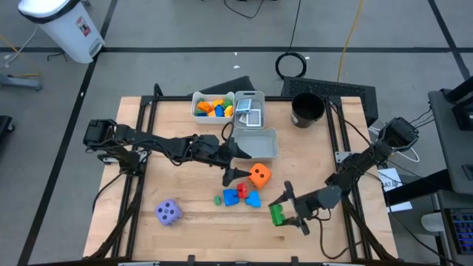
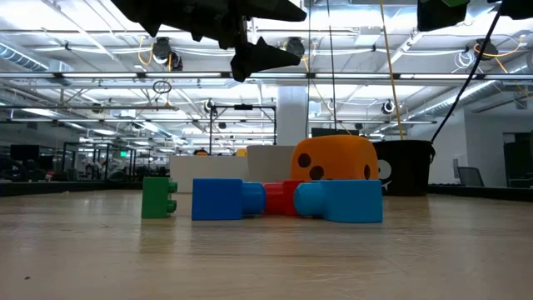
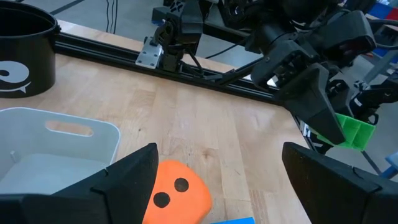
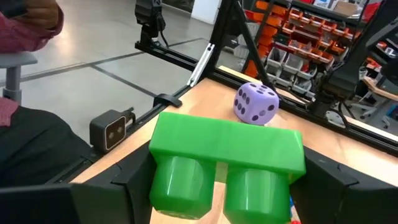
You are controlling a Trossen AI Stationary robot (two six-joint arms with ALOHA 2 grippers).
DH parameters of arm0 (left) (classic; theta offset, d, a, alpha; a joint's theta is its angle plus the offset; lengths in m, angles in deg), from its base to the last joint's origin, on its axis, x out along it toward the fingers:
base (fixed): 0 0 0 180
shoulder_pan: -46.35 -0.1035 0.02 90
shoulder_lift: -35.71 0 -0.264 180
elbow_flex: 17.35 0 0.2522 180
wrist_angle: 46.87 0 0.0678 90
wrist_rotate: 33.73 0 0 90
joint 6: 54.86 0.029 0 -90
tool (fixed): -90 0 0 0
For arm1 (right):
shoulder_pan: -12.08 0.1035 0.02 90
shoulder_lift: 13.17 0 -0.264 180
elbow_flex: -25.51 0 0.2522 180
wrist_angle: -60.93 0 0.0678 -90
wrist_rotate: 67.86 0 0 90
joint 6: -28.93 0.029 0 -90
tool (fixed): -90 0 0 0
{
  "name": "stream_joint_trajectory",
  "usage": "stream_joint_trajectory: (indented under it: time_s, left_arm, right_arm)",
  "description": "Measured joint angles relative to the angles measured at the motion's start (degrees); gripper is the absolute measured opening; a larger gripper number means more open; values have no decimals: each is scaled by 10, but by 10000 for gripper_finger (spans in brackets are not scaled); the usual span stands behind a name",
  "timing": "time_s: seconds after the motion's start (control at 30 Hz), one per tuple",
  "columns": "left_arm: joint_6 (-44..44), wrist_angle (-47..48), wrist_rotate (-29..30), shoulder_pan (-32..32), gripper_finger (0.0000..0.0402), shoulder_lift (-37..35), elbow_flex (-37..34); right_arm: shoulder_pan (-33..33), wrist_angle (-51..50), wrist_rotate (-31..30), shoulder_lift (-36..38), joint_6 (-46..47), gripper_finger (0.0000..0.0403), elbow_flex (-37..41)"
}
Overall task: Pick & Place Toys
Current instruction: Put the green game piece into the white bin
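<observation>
**Observer:** What is each gripper doing?

**Operator:** I'm holding the right gripper (image 1: 290, 212) at the near right of the tabletop (image 1: 185, 148), pinching a green block (image 4: 224, 163) between its fingers. Going by the low view, where it shows only at the top edge, the block is hanging clear of the wood. The left gripper (image 1: 238, 163) is hovering mid-table with its fingers spread and nothing between them, just left of the orange die (image 3: 175, 195).

**Observer:** And around them?

**Operator:** Just near of the orange die, a red block (image 1: 232, 196) and two blue blocks (image 1: 247, 195) are lying bunched together, with a small green block (image 1: 218, 199) just to their left. The purple die (image 1: 168, 213) is sitting well apart at the near left. On the far side, the white bin (image 1: 212, 106) is already holding orange, yellow and blue blocks, the bin beside it (image 1: 250, 109) is holding the picture cards (image 1: 247, 112), and a third bin (image 1: 259, 143) near those two is lying empty. A black cup (image 1: 307, 109) is standing at the far right.

**Observer:** So which step is this?

**Operator:** I'm judging it as mid-carry: the block is gripped but not yet delivered. Next I'm expecting to swing the right arm far and left over the block bin and let go there. That path crosses the left arm, so I'd be keeping the two clear, or lowering the left gripper onto the orange die first.
</observation>
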Motion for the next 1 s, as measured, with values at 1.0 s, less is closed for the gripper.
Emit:
stream_joint_trajectory:
  time_s: [1.0]
  left_arm:
    - [2,-6,0,-1,349,0,0]
  right_arm:
    - [-296,-90,-35,-1,129,257,0]
